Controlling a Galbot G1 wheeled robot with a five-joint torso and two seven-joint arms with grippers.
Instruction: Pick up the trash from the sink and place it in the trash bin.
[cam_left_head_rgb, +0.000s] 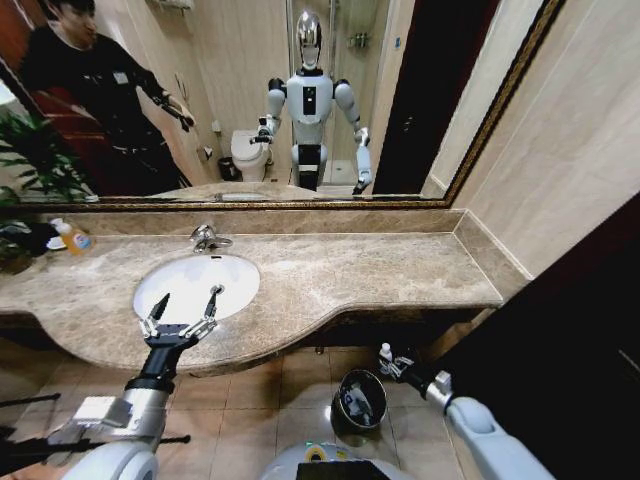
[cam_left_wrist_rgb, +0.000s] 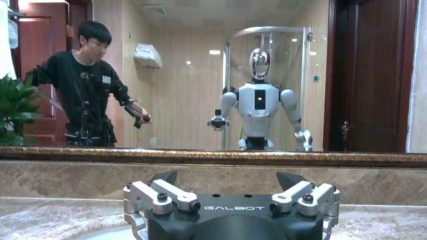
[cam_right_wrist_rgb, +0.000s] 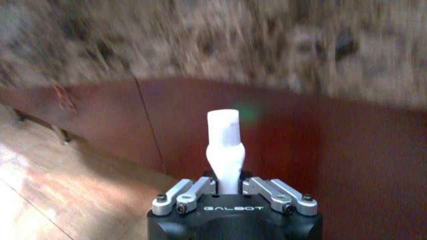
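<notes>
The left gripper (cam_left_head_rgb: 186, 304) hangs over the near rim of the sink (cam_left_head_rgb: 240, 283) with its jaws spread wide and nothing between them — the two dark fingertips stand well apart above the white basin. In the left wrist view the same gripper (cam_left_wrist_rgb: 227, 181) faces the mirror and the beige marble backsplash, fingers parted and empty. The right gripper (cam_left_head_rgb: 386, 362) is low, below the vanity edge and just beside the trash bin (cam_left_head_rgb: 361, 399), its jaws closed on a tiny white bottle (cam_left_head_rgb: 385, 353). The right wrist view shows that bottle (cam_right_wrist_rgb: 223, 145) standing straight out from between the clamped fingers (cam_right_wrist_rgb: 189, 191), white cap at the far end, with the dark red cabinet front and the tiled floor behind it. The bin stands on the floor tiles under the counter, a black round bucket with a shiny rim; what lies inside it cannot be made out. The basin looks bare around the chrome faucet (cam_left_head_rgb: 206, 238). An orange bottle (cam_left_head_rgb: 72, 237) stands on the vanity top at the far left.
</notes>
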